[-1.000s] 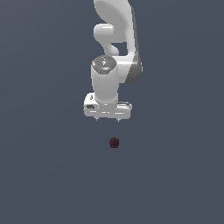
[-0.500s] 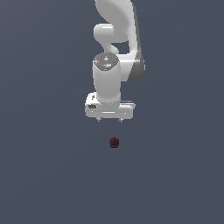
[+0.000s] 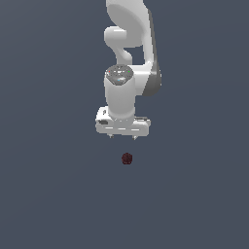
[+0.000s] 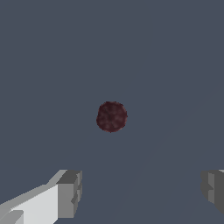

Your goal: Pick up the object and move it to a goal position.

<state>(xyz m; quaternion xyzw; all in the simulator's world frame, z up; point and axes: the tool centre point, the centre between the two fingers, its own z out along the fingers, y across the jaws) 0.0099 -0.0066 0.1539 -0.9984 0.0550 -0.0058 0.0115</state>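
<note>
1. The object, a small dark red ball [image 3: 127, 158] with a mottled surface, is seen lying on the flat grey-blue surface [image 3: 53, 194], slightly below the centre of the exterior view.

2. In the wrist view the ball [image 4: 111, 116] is shown near the middle of the picture, apart from everything else and touched by nothing.

3. The gripper [image 3: 122, 136] is positioned above the ball in the exterior view, at roughly the ball's 12 o'clock, with a clear gap of bare surface between the fingertips and the ball.

4. The jaws are set wide apart. In the wrist view one grey finger pad [image 4: 70, 194] and the other pad [image 4: 213, 189] are seen far from each other, the span between them being several times the width of the ball. Nothing is held between them.

5. In the exterior view only two short fingertips [image 3: 134, 137] are visible under the white gripper body, which is much larger than the ball.

6. The white arm [image 3: 131, 44] is seen rising from the gripper toward 12 o'clock and leaving the exterior view at its top edge, with the wrist pointing straight down.
</note>
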